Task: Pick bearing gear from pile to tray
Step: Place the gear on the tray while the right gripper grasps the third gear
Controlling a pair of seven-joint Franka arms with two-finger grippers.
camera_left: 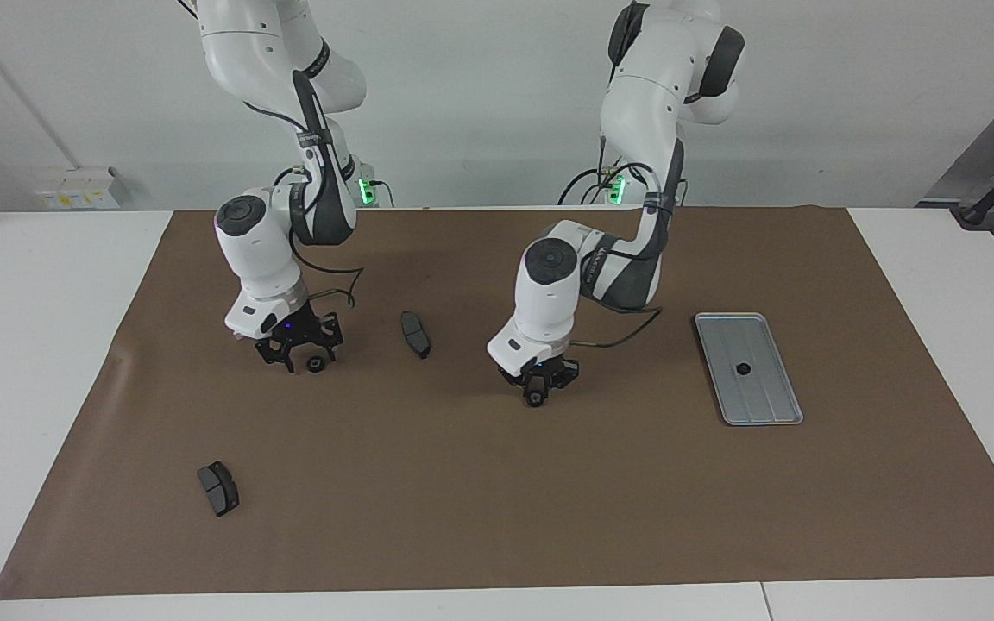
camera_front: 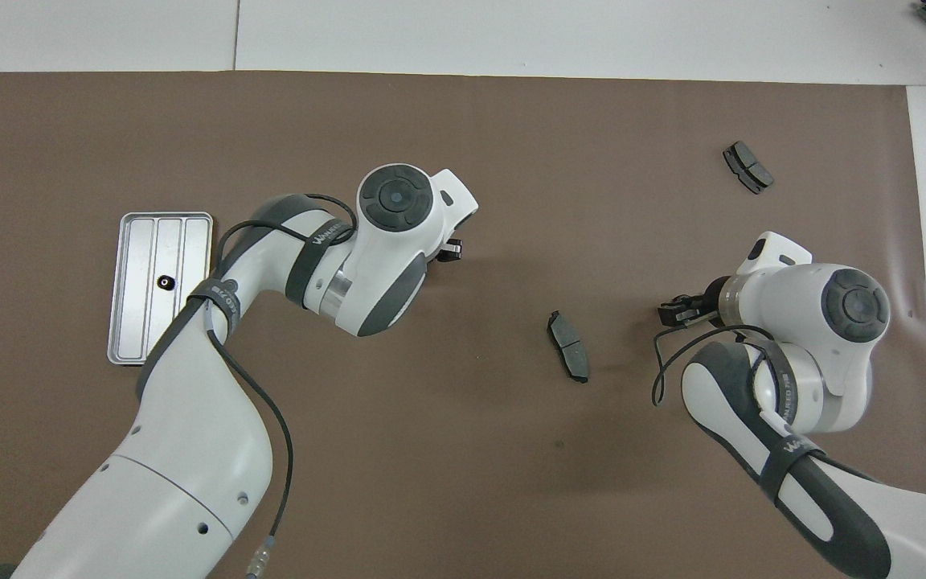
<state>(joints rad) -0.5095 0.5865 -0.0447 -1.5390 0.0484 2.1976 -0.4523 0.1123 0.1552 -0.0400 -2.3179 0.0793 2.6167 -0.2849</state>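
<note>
Black bearing gear (camera_left: 535, 398) pinched in left end effector (camera_left: 537, 392), fingers closed on it, raised just over brown mat (camera_left: 497, 483), mid-worktop. Second black gear (camera_left: 315, 363) on mat at right end effector (camera_left: 297, 358); can't tell its finger state or contact. Silver ridged tray (camera_left: 777, 405) toward left arm's end, one small black gear (camera_left: 743, 369) in it. Two dark grey pad blocks (camera_left: 415, 334) (camera_left: 218, 488) loose on mat.
</note>
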